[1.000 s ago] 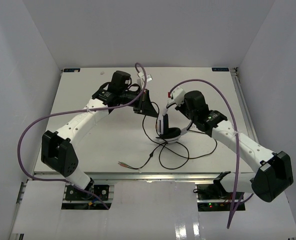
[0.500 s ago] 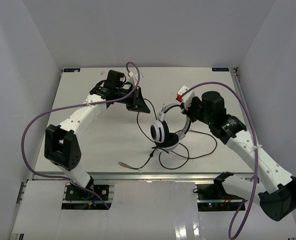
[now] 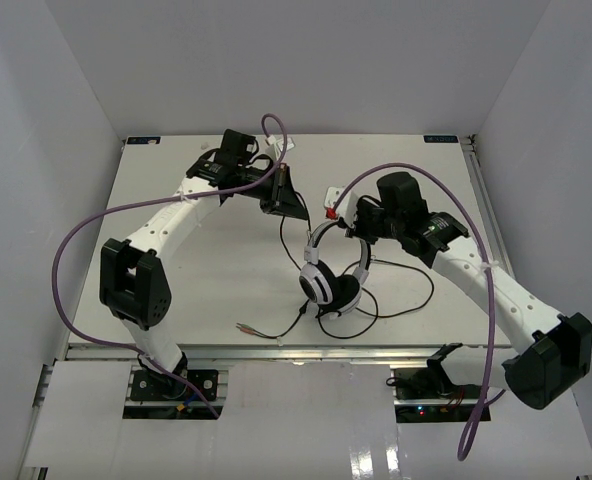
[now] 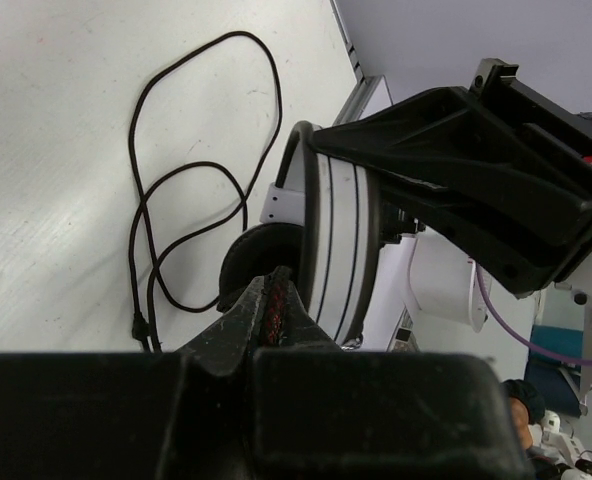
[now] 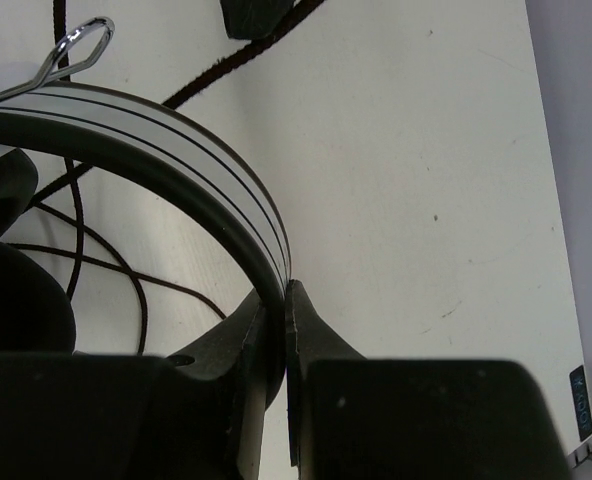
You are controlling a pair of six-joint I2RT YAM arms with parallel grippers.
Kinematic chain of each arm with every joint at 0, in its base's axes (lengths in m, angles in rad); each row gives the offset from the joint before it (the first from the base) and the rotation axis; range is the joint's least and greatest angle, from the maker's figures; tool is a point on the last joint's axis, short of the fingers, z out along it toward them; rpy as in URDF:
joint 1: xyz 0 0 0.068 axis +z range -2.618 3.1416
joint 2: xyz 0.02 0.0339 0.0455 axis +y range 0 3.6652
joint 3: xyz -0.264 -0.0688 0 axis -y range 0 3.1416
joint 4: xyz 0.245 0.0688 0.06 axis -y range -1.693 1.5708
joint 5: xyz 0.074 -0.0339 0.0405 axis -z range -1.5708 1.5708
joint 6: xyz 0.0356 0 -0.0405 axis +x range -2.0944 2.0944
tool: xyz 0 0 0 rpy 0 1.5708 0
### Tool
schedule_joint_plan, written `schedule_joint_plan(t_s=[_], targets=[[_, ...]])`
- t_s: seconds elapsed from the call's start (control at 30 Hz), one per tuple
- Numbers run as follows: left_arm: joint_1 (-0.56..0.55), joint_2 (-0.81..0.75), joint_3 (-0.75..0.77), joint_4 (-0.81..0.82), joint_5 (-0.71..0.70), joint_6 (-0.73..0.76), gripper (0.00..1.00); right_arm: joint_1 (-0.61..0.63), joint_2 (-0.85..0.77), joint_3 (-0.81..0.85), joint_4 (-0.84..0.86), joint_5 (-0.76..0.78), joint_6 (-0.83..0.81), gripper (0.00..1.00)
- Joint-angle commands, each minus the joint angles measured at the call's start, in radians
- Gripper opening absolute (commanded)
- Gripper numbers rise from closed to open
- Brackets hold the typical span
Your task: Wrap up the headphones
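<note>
The headphones (image 3: 329, 277) stand tilted mid-table, white cups with black pads, the headband (image 3: 338, 228) arching up. My right gripper (image 3: 362, 233) is shut on the headband, whose striped arc (image 5: 166, 145) runs into the closed jaws (image 5: 282, 300). My left gripper (image 3: 300, 212) hangs just left of the band and is shut on the thin braided cable (image 4: 274, 300), with an ear cup (image 4: 338, 235) right behind its tips. Slack cable (image 3: 348, 318) loops on the table under the cups, and its plugs (image 3: 242, 326) lie near the front edge.
Thick purple arm cables (image 3: 96, 225) arc over both arms. The right gripper's body (image 4: 476, 175) crowds the left wrist view close to the ear cup. More cable loops (image 4: 176, 190) lie on the white table (image 3: 176, 290). The table's right rail (image 3: 486, 210) borders the work area.
The right gripper has turned the headphones, so the band now shows as an open arc rather than edge-on. The left gripper swung left, then back beside the band. Both stayed shut.
</note>
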Motion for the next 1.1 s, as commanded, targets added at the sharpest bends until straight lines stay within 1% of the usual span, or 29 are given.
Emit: schedule_joint_plan(t_s=[0.0,0.2,0.47,0.63,0.87,0.93,1.07], targets=[[-0.011,-0.008,0.040,-0.011,0.065,0.028,0.00,0.026,0.050,0.103,-0.045,0.000,-0.080,0.08],[-0.017,-0.020,0.046,-0.047,0.061,0.069,0.00,0.029,0.139,0.159,-0.080,0.051,-0.084,0.08],[-0.024,-0.065,0.031,-0.076,0.047,0.103,0.00,0.026,0.207,0.222,-0.087,0.170,-0.037,0.08],[-0.050,-0.074,0.013,-0.083,0.064,0.107,0.00,0.020,0.255,0.275,-0.086,0.212,0.014,0.08],[-0.085,-0.082,-0.012,-0.071,0.104,0.097,0.00,-0.002,0.314,0.351,-0.070,0.256,0.136,0.08],[-0.087,-0.090,-0.023,-0.067,0.108,0.090,0.00,-0.022,0.321,0.366,-0.055,0.271,0.193,0.08],[-0.087,-0.122,-0.056,-0.044,0.113,0.073,0.06,-0.072,0.314,0.373,-0.011,0.306,0.286,0.08]])
